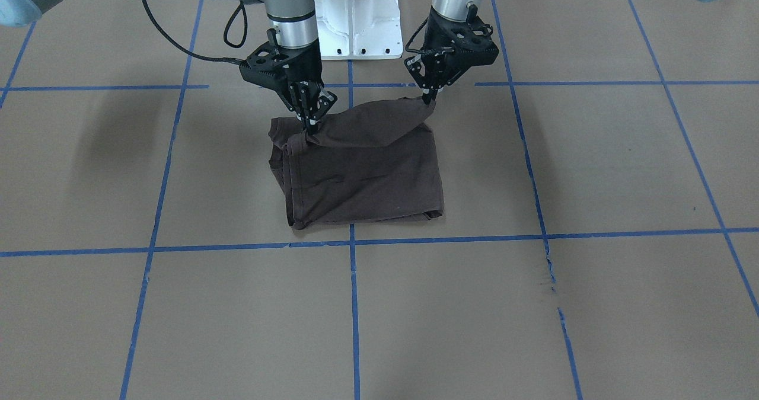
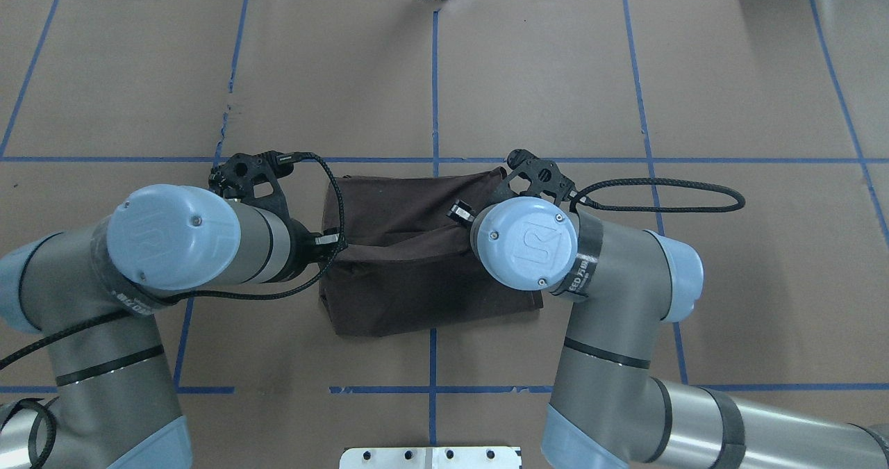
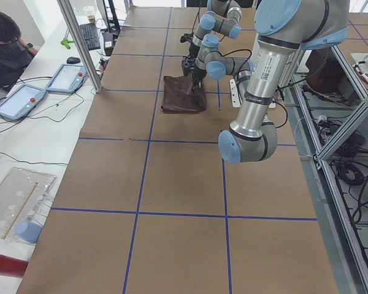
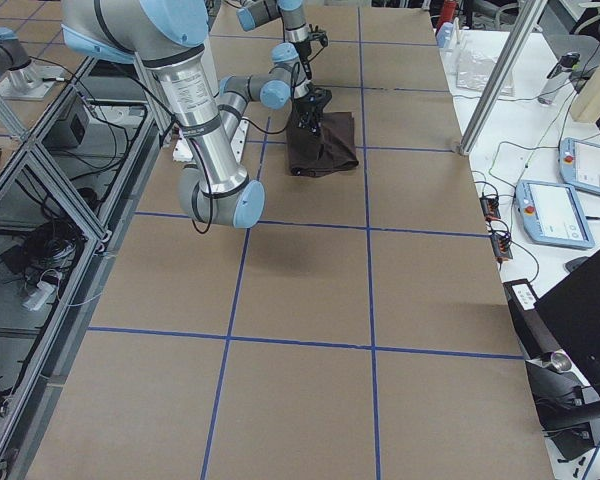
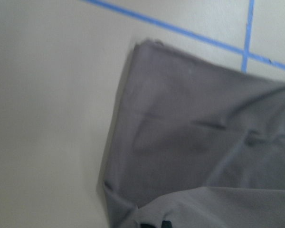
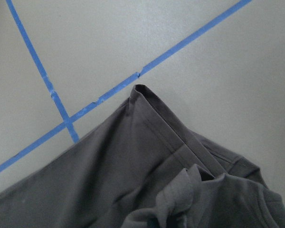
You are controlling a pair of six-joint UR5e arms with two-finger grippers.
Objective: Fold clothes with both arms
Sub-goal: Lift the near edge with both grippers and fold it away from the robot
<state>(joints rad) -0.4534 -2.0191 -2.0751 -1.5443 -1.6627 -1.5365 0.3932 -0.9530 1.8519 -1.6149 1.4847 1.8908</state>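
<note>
Brown-papered and gridded with blue tape, the table is carrying the dark grey-brown cotton T-shirt, lying folded at its centre. The black two-finger left end effector and right end effector are each pinching its raised robot-side edge. Carrying both corners forward level and evenly taut seems best.

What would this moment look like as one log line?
phase: mid-fold | left end effector: shut on T-shirt | right end effector: shut on T-shirt | gripped edge: raised
</note>
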